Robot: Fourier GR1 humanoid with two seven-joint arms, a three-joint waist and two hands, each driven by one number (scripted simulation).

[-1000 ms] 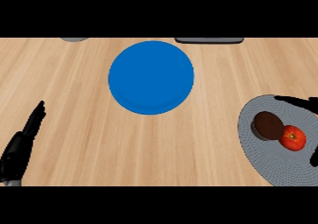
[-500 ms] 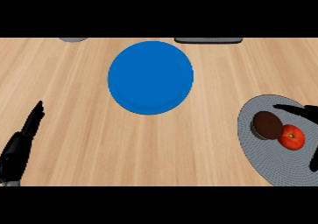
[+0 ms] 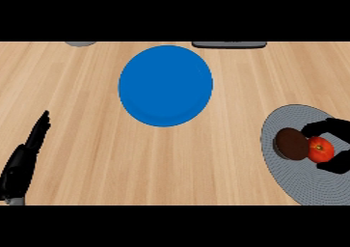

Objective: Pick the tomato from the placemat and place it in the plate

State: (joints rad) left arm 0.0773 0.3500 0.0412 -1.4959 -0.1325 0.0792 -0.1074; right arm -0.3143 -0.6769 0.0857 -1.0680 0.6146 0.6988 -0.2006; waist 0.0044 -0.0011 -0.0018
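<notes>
You see a plain blue plate point(image 3: 165, 86) on the pale wood-grain counter point(image 3: 85, 120). At the counter's right edge the grey placemat point(image 3: 305, 178) has a fine concentric ribbed pattern. On it you have a red tomato point(image 3: 320, 149) and a dark brown round thing point(image 3: 291, 144). Both hands, left point(image 3: 20, 161) and right point(image 3: 340, 144), are black.

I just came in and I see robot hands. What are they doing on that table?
The robot's right hand is curled around a red tomato that sits on a grey placemat. A brown round thing lies right beside the tomato on the same mat. The blue plate in the middle of the wooden counter has nothing on it yet. The left hand just rests open at the lower left edge.
</notes>
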